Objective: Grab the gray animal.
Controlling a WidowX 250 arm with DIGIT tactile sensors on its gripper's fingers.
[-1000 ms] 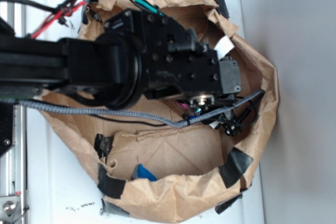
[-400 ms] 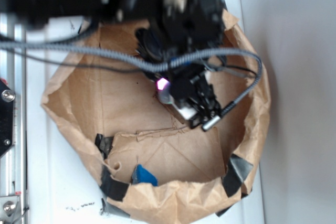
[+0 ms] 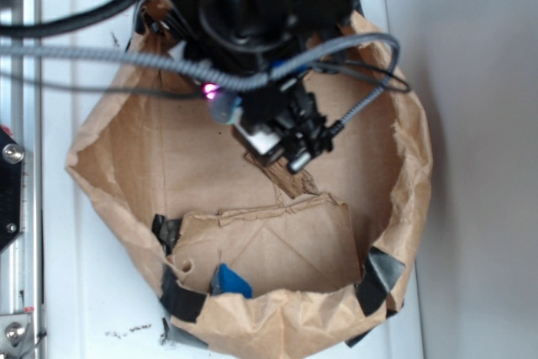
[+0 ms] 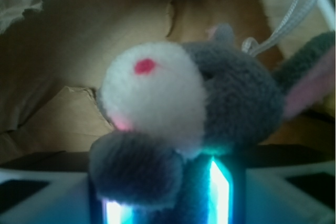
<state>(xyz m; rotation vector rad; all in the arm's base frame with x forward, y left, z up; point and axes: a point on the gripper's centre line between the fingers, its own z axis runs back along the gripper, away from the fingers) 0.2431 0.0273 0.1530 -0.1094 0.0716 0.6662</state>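
Exterior view: the black WidowX arm reaches from the top edge down into the crumpled brown paper bag (image 3: 414, 166) lying open on the white tabletop (image 3: 84, 292). Its gripper (image 3: 277, 136) hangs over the middle of the bag floor, with a grey and white lump in it that is too blurred here to name. A braided grey cable (image 3: 361, 94) loops just beside the jaws on the side toward the bag's far wall. A small blue object (image 3: 229, 280) lies well apart from the jaws, against the near wall next to black tape patches (image 3: 382, 273); it is not the target.

Wrist view: the small gray plush mouse-like toy (image 4: 231, 98), with its white face patch, red nose spot and pink inner ear, fills the picture directly in front of the jaws and appears pinched between them, the jaws closed on its lower body. Its thin white loop cord (image 4: 291, 17) trails up and away. Bag paper lies behind and below.

By my judgement the grasp is made and the lift is in hand. The next move calls for a straight rise clear of the bag walls, keeping the squeeze firm, since soft plush can slip and the cord or cable might snag the paper rim.
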